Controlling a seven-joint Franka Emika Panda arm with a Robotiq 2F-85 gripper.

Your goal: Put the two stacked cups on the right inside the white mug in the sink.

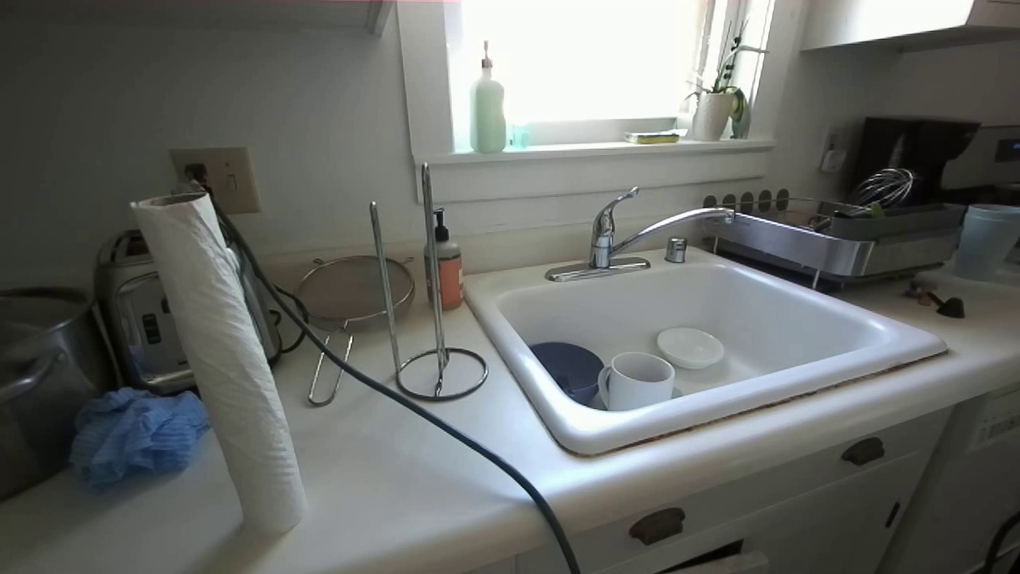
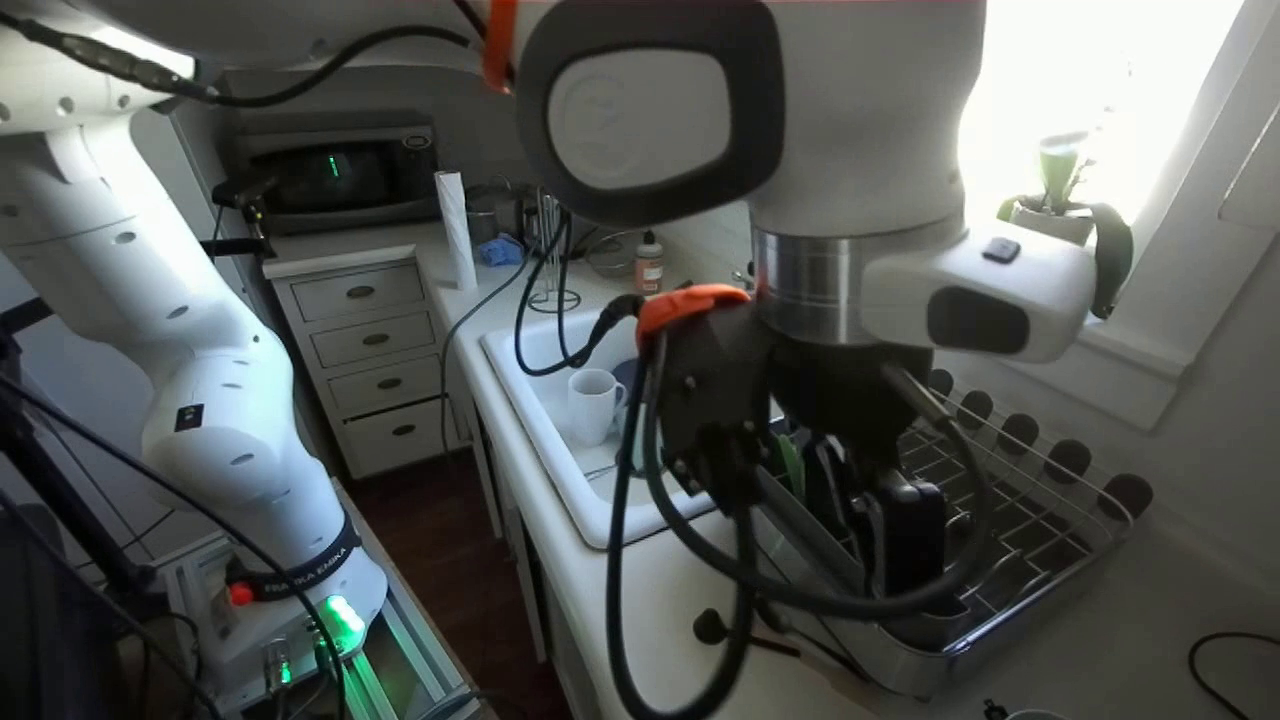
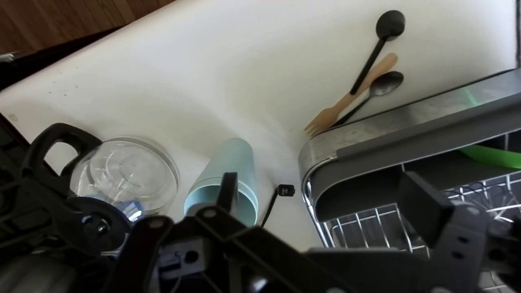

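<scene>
Arm (image 2: 230, 410) arches over floor-side edge of tabletop (image 3: 183, 81) | wrist view: pincer (image 3: 325, 199) wide, partly hiding stacked cups (image 3: 237, 160) | base band (image 2: 300, 575) reads "FRANKA EMIKA"

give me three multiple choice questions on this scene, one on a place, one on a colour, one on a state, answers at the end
1. Where is the mug?
A. On the windowsill
B. In the sink
C. In the dish rack

2. What colour are the stacked cups?
A. Pale blue
B. Red
C. Black

3. What state is the gripper in?
A. Shut on the stacked cups
B. Shut on the mug
C. Open

Right letters:
1. B, since both exterior views show the mug inside the sink.
2. A, since the wrist view shows that shade on their sides.
3. C, since the wrist view shows it spread wide and holding nothing.
</scene>
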